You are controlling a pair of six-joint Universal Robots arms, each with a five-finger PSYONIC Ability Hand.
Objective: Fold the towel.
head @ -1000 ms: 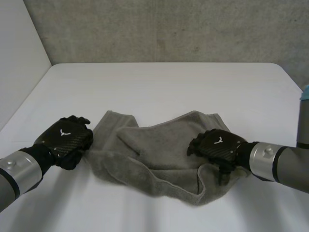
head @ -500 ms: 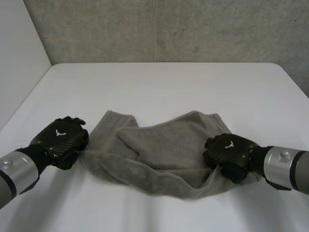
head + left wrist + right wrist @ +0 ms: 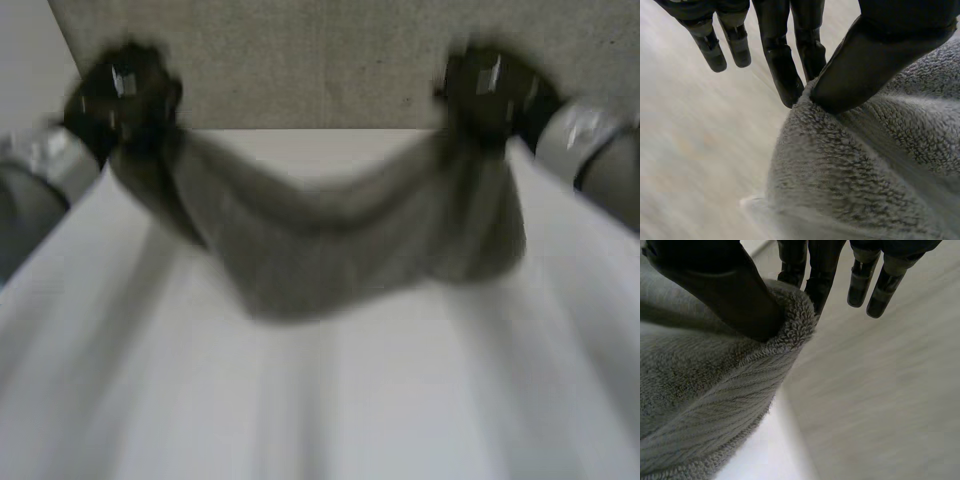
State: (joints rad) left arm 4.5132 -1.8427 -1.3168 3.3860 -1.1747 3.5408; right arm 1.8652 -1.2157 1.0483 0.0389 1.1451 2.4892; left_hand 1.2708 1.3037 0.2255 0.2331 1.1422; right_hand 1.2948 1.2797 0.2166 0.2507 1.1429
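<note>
- Up went my left hand and my right hand. A second ago both were down low on the desk at the ends of the crumpled towel, and now they're raised high with the towel lifted between them.
- Left hand has the towel's left top end and right hand has the right top end. The cloth hangs between them and sags in the middle.
- Grip-wise, the left wrist view shows the edge pinched between my thumb and a couple of fingers, with the other fingers straight and off the cloth. The right hand is doing the same on its end.
- Can't tell if the bottom hem is touching the desk or just hanging clear of it.
- Progress: still early, I'd say. The towel is picked up and spread out, but no clean fold has been made. It still needs laying flat and one edge brought over to the other.
- Desk is plain white and bare. A grey concrete wall runs along the far side, with a paler wall on the left.
</note>
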